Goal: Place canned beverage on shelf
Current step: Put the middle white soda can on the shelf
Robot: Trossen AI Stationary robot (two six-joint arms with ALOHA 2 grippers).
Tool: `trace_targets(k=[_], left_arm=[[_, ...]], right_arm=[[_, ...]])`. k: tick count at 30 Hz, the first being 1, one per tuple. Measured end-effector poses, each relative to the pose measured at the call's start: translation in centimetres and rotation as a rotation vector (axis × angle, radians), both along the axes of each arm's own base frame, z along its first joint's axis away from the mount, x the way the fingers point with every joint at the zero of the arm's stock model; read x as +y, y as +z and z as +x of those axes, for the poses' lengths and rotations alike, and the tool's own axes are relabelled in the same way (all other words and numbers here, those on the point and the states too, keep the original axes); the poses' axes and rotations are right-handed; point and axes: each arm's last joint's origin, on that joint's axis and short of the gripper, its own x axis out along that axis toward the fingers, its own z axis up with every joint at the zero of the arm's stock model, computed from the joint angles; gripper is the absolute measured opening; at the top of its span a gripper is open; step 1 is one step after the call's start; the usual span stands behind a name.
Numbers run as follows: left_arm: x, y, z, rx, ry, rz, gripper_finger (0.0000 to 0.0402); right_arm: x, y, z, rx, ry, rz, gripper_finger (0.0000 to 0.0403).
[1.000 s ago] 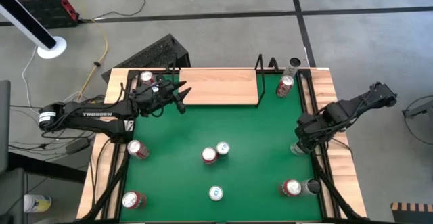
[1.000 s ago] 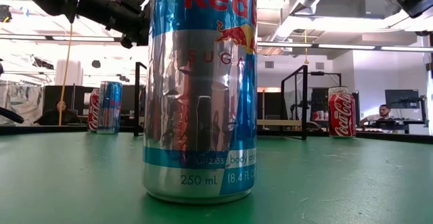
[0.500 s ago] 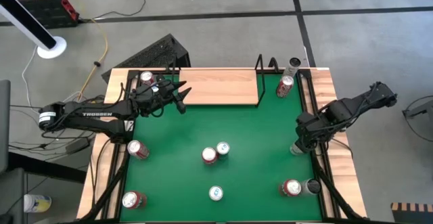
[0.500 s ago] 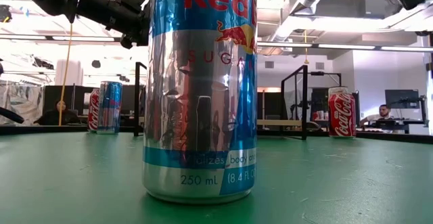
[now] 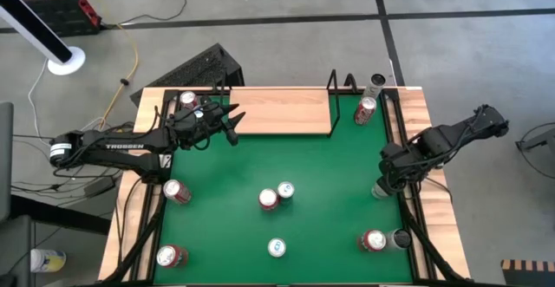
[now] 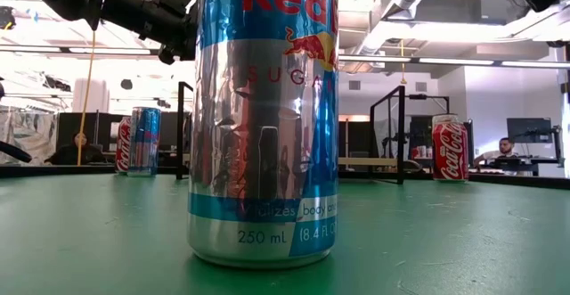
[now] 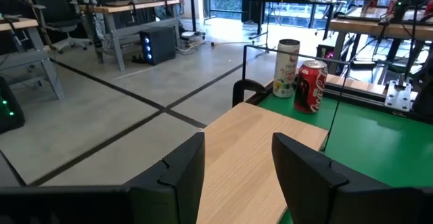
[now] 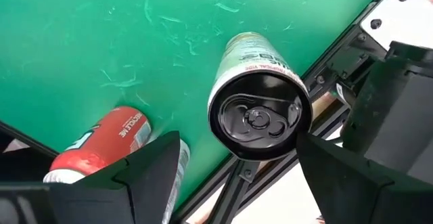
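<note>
Black-top can (image 8: 260, 119) upright at right edge of green counter (image 5: 260, 157), by the black rail; seen in high view too (image 5: 380, 189). Right hand (image 5: 388, 172) directly above it, fingers (image 8: 145, 166) spread wide either side of can top, not touching — released, grasping nothing. Red can (image 8: 101, 146) standing upright near same spot in right wrist view.

Shelf (image 5: 282, 111) at far edge of counter, light wood board w/ black wire ends, no can on top. Left hand (image 5: 227, 122) hovering at shelf's left end, fingers (image 7: 183, 173) apart over the board, released, empty. Beyond shelf's far end in left wrist view: red cola can (image 7: 312, 86) upright, touching or just beside pale tall can (image 7: 287, 68). Same pair at far right corner in high view: red can (image 5: 365, 110), pale can (image 5: 376, 82) on rail.

Other cans on counter: 2 near centre, red (image 5: 268, 200) + silver-top (image 5: 285, 190), touching; silver/blue one (image 5: 277, 248) nearer front, same can filling low view (image 6: 264, 117); red one left side (image 5: 176, 192); red one front left corner (image 5: 170, 256); red one front right (image 5: 373, 240) w/ dark can (image 5: 400, 238) beside; one far left corner (image 5: 187, 101) behind left hand. Low view bg: red cola can (image 6: 449, 151) right, red + blue cans (image 6: 138, 141) left. Person seated far right in room (image 6: 505, 152).
</note>
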Motion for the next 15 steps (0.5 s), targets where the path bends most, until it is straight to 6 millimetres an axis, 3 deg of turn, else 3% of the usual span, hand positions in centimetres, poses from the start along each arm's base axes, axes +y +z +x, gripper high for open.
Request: trace_targets(k=[15], left_arm=[[0.00, 0.00, 0.00, -0.001, 0.000, -0.001, 0.0158]], right_arm=[[0.62, -0.34, -0.36, 0.049, -0.248, -0.003, 0.0321]])
